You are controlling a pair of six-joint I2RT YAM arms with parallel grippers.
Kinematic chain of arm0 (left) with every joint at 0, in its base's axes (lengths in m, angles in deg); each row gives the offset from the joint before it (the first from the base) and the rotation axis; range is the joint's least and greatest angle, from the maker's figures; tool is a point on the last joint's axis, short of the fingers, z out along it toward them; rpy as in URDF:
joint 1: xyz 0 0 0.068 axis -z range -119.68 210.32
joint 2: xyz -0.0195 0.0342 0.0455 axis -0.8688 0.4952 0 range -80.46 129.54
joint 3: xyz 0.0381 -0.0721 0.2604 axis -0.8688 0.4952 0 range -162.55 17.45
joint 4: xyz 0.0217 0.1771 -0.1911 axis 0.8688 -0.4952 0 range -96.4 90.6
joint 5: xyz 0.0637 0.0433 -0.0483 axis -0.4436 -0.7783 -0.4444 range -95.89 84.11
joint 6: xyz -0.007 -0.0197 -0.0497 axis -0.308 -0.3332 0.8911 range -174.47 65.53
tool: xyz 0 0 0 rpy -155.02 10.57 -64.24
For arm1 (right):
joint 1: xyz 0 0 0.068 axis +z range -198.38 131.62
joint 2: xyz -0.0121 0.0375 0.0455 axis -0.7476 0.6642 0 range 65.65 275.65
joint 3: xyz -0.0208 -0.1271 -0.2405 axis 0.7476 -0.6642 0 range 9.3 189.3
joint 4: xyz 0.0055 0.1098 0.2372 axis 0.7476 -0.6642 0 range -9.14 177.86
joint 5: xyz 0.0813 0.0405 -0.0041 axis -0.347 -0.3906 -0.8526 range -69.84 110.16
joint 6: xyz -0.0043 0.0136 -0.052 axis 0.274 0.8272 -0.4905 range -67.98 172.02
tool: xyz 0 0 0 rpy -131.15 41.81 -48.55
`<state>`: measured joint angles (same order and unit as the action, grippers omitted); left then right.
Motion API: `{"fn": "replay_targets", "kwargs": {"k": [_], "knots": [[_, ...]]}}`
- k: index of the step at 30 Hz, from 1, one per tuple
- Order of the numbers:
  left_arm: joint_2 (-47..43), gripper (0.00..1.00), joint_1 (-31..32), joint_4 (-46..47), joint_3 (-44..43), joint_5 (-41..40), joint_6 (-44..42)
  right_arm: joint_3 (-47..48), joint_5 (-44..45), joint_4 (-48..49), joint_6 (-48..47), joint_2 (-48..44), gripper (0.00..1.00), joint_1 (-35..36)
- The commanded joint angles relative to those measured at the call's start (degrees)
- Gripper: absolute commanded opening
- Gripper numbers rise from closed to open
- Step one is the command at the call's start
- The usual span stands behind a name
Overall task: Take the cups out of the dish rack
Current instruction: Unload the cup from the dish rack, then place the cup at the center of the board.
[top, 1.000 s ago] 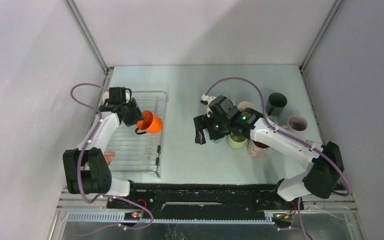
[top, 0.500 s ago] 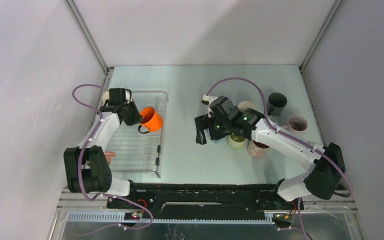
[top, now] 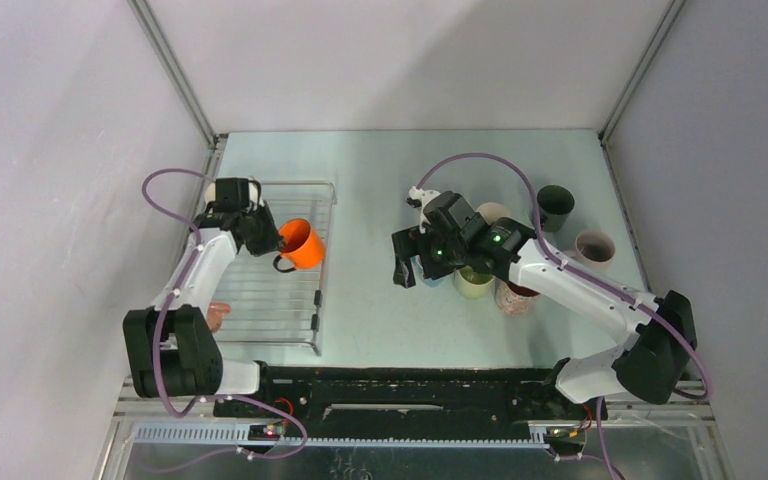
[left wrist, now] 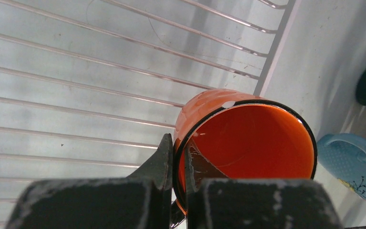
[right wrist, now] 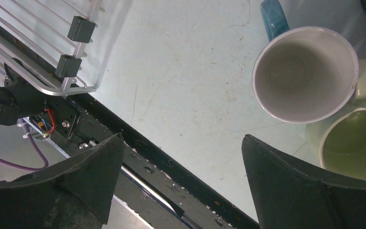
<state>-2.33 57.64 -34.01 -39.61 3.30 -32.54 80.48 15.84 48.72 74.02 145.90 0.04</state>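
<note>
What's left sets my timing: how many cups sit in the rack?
2: orange cup in the left tool, right edge; pink cup near-left, behind the arm. Others may be hidden.

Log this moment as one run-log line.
left hand: shut on orange cup rim | orange cup: at right edge of dish rack | right hand: open, empty

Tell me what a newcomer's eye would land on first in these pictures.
The bright orange mug stands out first, pinched by its rim in the shut left gripper at the right edge of the wire dish rack. Next comes the cluster of mugs on the right side of the table, with the right gripper hanging wide open beside them.
</note>
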Motion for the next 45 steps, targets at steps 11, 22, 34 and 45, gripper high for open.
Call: {"fn": "replay_targets", "kwargs": {"k": [11,22,34,45], "knots": [[-6.3,0.00,6.5,-7.4,-19.7,-5.9,1.0,0.2,3.9,-1.2,1.9,-8.4,1.00,-0.6],[12.8,0.00,22.5,-13.1,-45.6,-18.5,2.2,0.8,9.7,-5.8,3.3,-17.5,1.00,-1.3],[37.5,0.00,30.7,-13.6,-65.7,-19.8,2.8,0.2,14.6,-11.8,4.9,-25.0,1.00,-1.3],[47.4,0.00,32.9,-10.5,-65.7,-17.9,3.9,-0.5,16.7,-16.1,5.5,-29.0,1.00,-1.6]]}}
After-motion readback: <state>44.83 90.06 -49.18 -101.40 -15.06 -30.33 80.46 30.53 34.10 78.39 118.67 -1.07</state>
